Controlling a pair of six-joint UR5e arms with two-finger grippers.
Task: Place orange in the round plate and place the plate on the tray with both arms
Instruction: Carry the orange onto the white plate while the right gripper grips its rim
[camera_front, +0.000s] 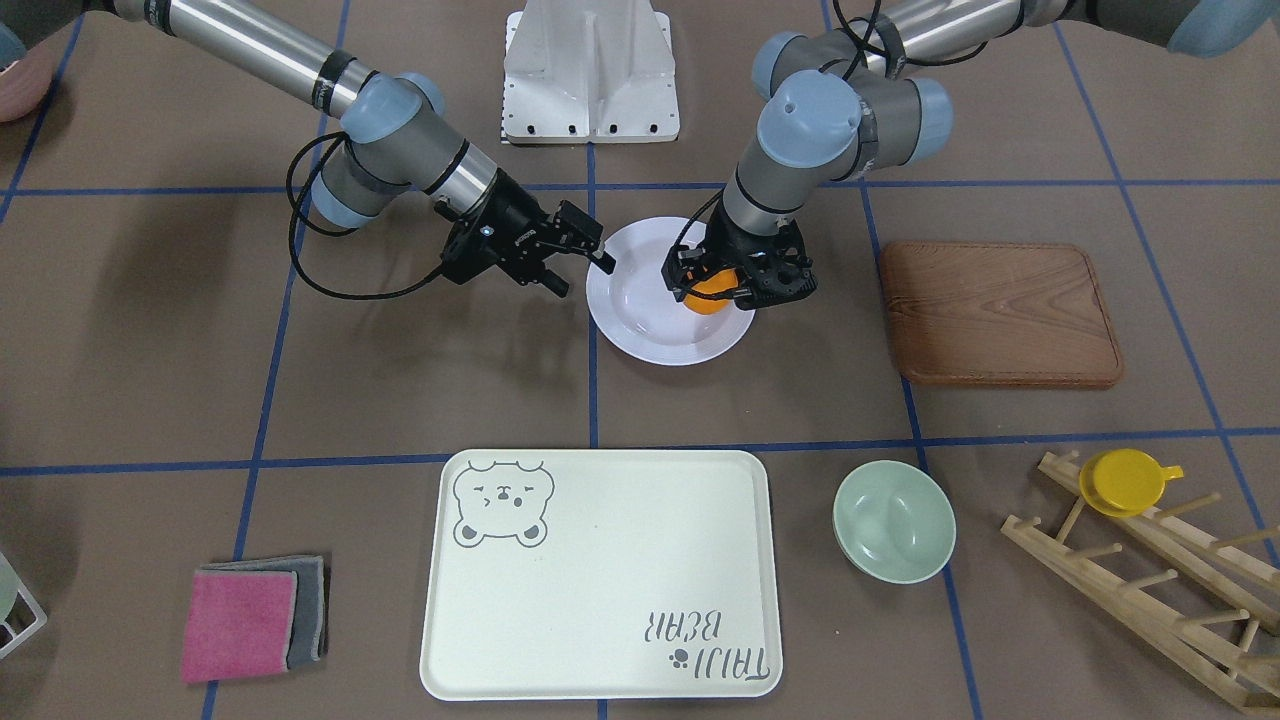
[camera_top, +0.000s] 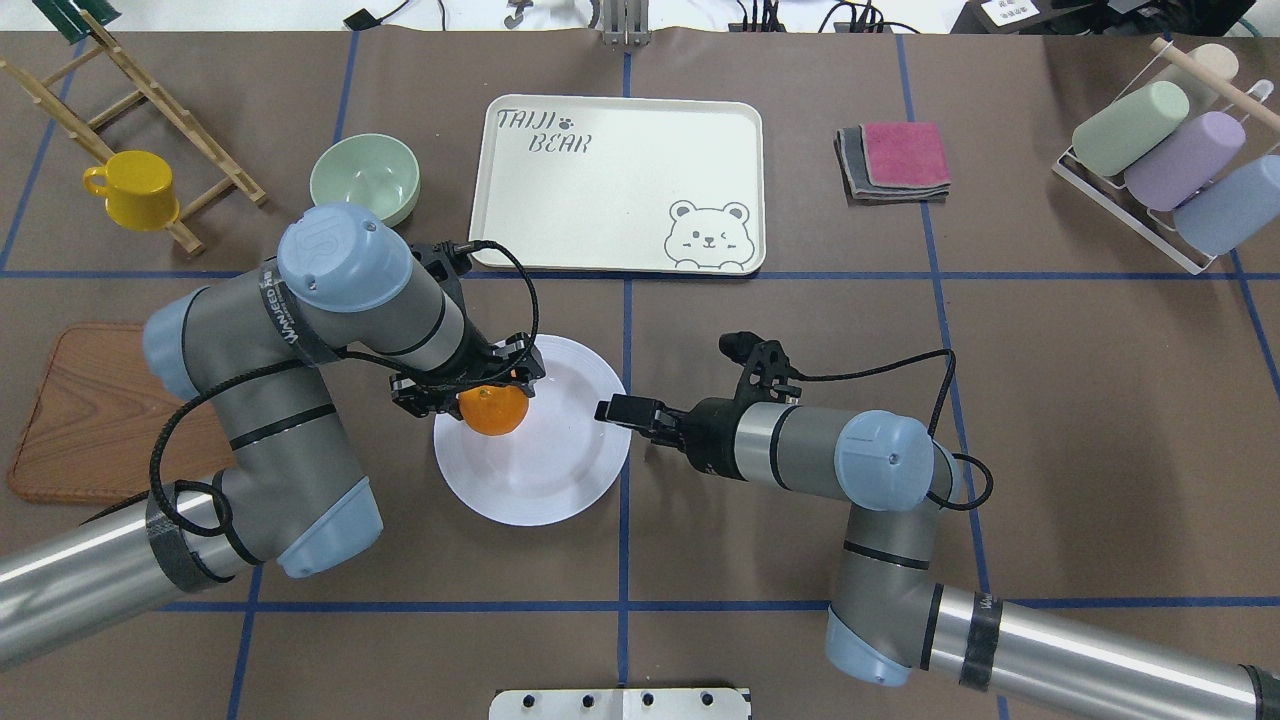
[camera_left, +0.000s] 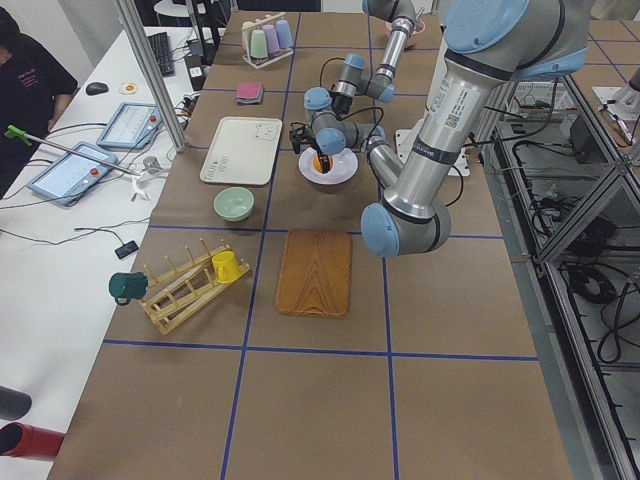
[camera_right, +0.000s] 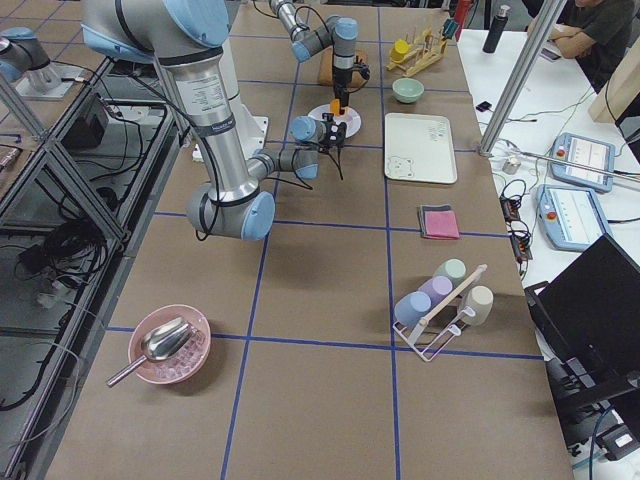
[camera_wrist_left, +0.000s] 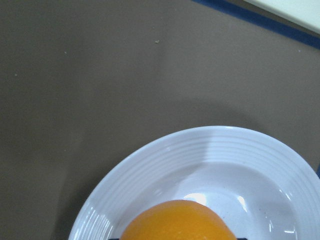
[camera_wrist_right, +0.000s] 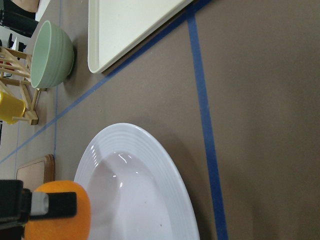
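The orange (camera_top: 493, 408) is between the fingers of my left gripper (camera_top: 470, 385), which is opening, just over the robot's-left part of the white round plate (camera_top: 540, 470). I cannot tell whether the fruit touches the plate. The front view shows the same gripper around the orange (camera_front: 712, 292) above the plate (camera_front: 650, 330). My right gripper (camera_front: 585, 272) stands open at the plate's opposite rim, one fingertip at the rim. The left wrist view shows the orange (camera_wrist_left: 177, 220) over the plate (camera_wrist_left: 215, 150). The cream tray (camera_top: 620, 180) lies beyond the plate with nothing on it.
A mint-green bowl (camera_top: 365, 180) sits left of the tray. A yellow cup (camera_top: 135, 190) hangs on a wooden rack. A brown wooden board (camera_top: 90, 410) lies under the left arm's elbow. Folded cloths (camera_top: 895, 160) and a cup rack (camera_top: 1160, 160) are at the right.
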